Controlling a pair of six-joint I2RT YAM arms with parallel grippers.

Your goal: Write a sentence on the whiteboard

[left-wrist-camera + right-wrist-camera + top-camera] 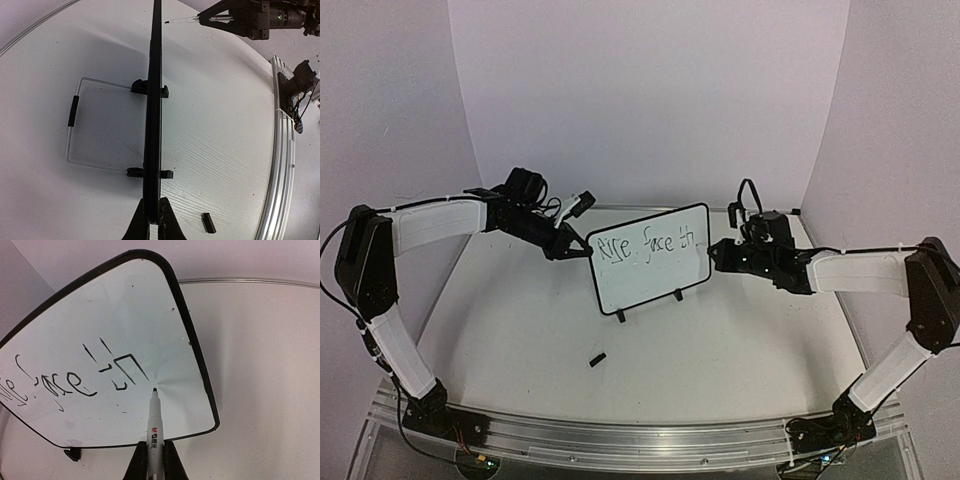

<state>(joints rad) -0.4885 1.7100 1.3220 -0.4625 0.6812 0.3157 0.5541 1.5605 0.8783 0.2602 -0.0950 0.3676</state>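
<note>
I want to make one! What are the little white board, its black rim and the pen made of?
The small white rectangular board looks glossy, maybe coated plastic: light streaks shine on it. Its thin black frame seems plastic, with rounded corners. The white marker pen looks plastic too, with a printed logo.

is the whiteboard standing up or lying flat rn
Standing up: the whiteboard rests on its two black feet on the table, with the left gripper clamped on its edge.
</note>
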